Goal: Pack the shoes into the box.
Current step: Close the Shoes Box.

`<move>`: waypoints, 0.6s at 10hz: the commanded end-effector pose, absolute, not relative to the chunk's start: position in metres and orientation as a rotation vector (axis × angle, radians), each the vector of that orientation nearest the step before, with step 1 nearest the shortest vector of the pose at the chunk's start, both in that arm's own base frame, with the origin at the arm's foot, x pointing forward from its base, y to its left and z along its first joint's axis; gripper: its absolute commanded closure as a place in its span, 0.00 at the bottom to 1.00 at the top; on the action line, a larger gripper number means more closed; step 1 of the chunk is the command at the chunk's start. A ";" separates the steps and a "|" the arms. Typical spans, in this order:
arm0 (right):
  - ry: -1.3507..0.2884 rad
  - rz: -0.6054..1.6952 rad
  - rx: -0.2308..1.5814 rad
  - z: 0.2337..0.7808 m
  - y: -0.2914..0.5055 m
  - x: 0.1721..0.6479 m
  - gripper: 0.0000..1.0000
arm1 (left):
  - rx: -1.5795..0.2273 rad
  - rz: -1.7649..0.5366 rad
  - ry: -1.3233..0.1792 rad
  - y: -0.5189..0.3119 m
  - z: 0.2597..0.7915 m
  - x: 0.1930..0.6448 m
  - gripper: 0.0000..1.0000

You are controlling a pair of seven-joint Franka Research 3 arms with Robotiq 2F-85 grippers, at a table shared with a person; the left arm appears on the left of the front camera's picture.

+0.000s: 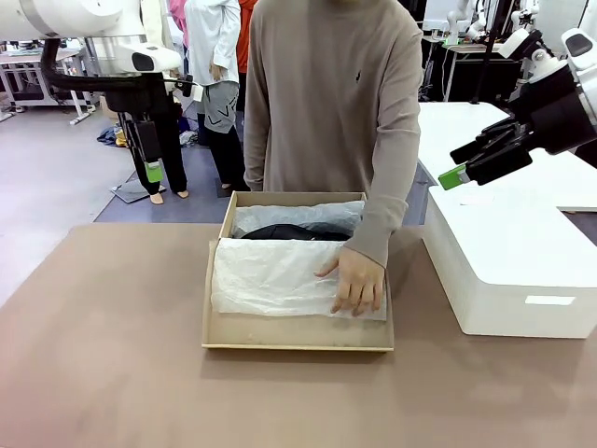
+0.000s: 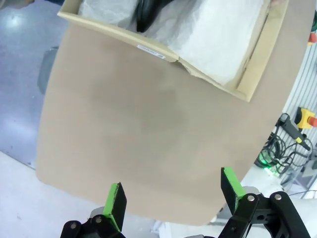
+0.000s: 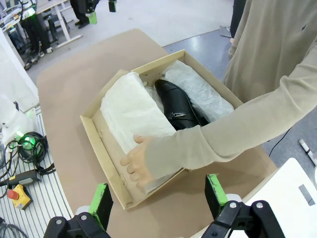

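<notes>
On the tabletop [image 1: 112, 355] a person's hand [image 1: 359, 280] rests on tissue [image 1: 270, 275] in the box [image 1: 298, 336], so lowering the open, empty left gripper [image 2: 173, 186] or right gripper [image 3: 157, 186] could strike it.

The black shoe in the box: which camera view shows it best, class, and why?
Right wrist view: the shoe lies plain, buckle visible, between tissue paper. Front view gives a dark sliver behind tissue; left wrist view, a blurred dark patch.
</notes>
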State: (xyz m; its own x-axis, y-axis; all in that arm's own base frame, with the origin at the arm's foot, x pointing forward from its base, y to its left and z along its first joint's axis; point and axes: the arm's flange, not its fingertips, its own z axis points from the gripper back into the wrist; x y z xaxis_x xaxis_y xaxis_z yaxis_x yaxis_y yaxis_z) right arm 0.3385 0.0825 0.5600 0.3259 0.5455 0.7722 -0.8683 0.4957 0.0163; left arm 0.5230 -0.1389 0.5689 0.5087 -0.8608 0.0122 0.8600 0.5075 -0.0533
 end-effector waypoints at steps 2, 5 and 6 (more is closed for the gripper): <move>-0.812 0.994 0.498 0.559 0.082 0.343 0.00 | -0.055 -1.037 0.017 -0.139 0.569 0.523 0.00; -0.812 0.994 0.498 0.559 0.082 0.343 0.00 | -0.134 -1.279 -0.046 -0.118 0.570 0.522 0.50; -0.812 0.994 0.498 0.559 0.082 0.343 0.00 | -0.183 -1.354 -0.074 -0.109 0.573 0.525 0.70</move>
State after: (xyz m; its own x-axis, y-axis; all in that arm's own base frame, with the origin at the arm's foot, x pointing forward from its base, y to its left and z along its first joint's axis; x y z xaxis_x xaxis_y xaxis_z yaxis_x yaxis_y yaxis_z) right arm 0.3385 0.0825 0.5600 0.3259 0.5455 0.7722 -0.8683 0.4957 0.0162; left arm 0.5277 -0.1268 0.5723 0.3056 -0.9487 0.0816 0.9518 0.3018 -0.0557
